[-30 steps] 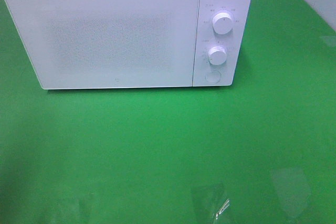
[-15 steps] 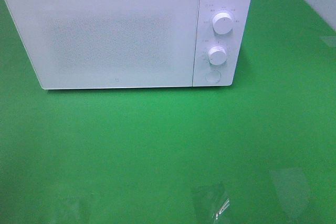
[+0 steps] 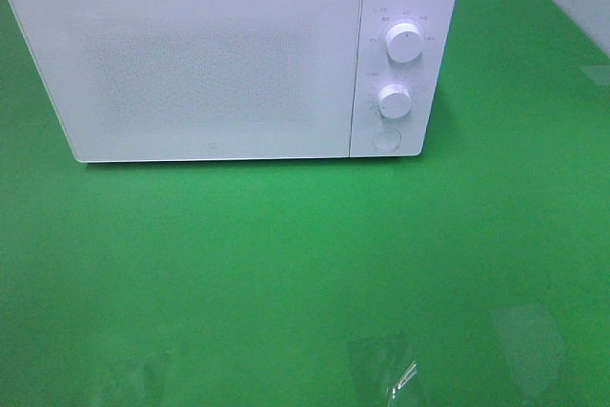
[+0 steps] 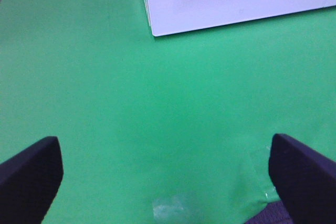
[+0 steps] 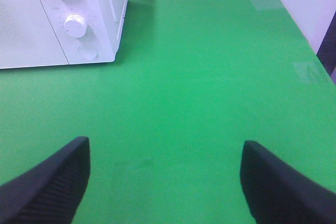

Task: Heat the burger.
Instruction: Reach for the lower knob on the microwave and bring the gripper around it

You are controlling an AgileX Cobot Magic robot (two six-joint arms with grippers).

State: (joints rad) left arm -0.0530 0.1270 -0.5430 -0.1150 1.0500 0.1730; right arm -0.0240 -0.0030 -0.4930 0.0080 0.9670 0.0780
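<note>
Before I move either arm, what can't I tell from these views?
- The burger: in no view; the closed white door of the microwave hides whatever is inside (exterior high).
- Markings around the upper knob and lower knob: too small and blurred to read (exterior high, right wrist).
- The jaws: only tips show, cut by the wrist views' edges; absent from exterior high.

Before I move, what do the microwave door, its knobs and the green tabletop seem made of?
Microwave door: glossy white glass or plastic; a fine dotted screen shows through.
Knobs: smooth white plastic, probably; rims catch light.
Green tabletop: matte mat or cloth, unclear which; only soft glare.
</note>
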